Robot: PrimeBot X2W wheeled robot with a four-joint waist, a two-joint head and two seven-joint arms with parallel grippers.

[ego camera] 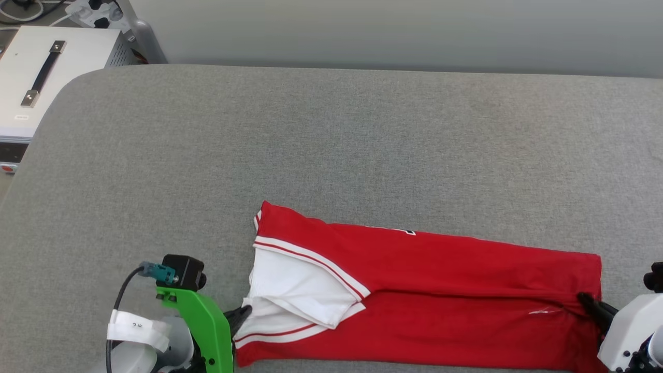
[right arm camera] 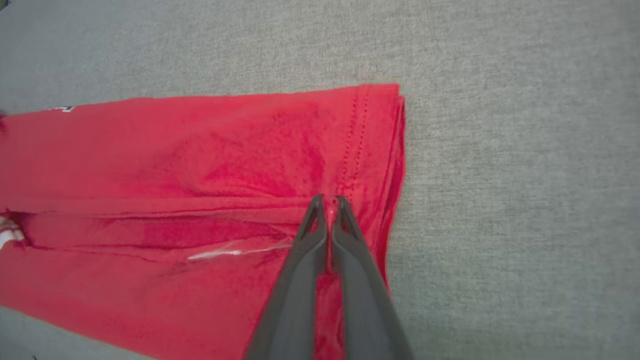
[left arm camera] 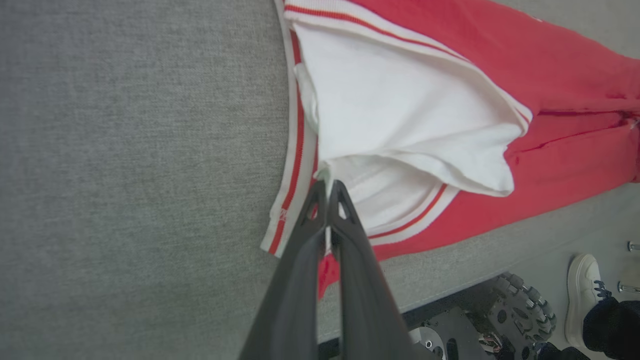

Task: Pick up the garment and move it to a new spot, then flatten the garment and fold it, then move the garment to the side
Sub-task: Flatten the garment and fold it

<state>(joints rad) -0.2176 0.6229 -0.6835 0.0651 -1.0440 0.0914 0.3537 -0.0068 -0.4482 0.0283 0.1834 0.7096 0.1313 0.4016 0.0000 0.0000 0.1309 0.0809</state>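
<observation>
the left gripper (left arm camera: 327, 185) has its two dark fingers pressed together, clenched on the striped sleeve trim of the garment (left arm camera: 550, 65); a sliver of fabric shows between them. the right gripper (right arm camera: 328, 199) is likewise clamped tight, pinching a fold of red cloth just inside the stitched hem of the garment (right arm camera: 200, 150).

as for writing, a white tag (ego camera: 135, 327) wrapped on the left arm beside the green bracket (ego camera: 204, 321) carries small dark marks too tiny to read. a scrap of black-and-white lettering (ego camera: 409, 231) peeks over the garment's far edge, too little to make out.

the garment (ego camera: 440, 269) lies folded lengthwise into a long band along the near edge of the grey fabric table (ego camera: 311, 129), white sleeves at the robot's left end, hem at the right. the left gripper (ego camera: 243, 313) reaches in low from the left end, the right gripper (ego camera: 585, 299) from the right end, fingers pointing towards each other. a white case with a black handle (ego camera: 46, 72) stands beyond the table's far left corner. a person's white shoe (left arm camera: 582, 290) shows on the floor beside a knobbly wheel (left arm camera: 525, 310).
</observation>
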